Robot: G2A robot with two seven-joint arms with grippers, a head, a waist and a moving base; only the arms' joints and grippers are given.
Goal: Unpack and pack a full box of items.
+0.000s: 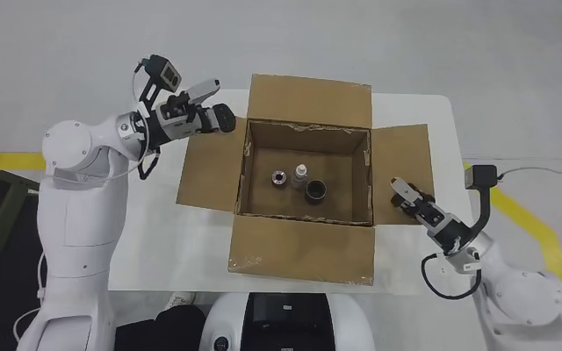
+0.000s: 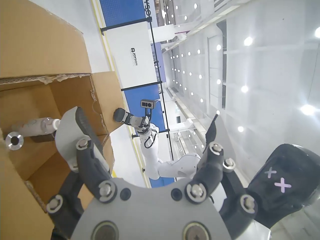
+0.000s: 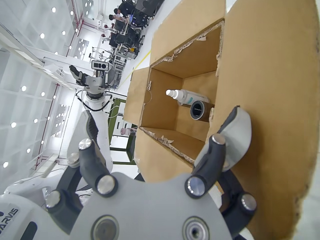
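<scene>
An open cardboard box stands mid-table with all four flaps spread flat. Inside it are a white bottle, a small silver cylinder and a dark cylinder. My left gripper hovers open and holds nothing, off the box's far-left corner above the left flap's back edge. Its wrist view looks past a grey finger at the bottle and silver cylinder. My right gripper is open and holds nothing, low over the right flap. Its wrist view looks in at the bottle and dark cylinder.
The white table has bare surface left of the box and a strip along the right edge. The box flaps cover much of the table around the opening.
</scene>
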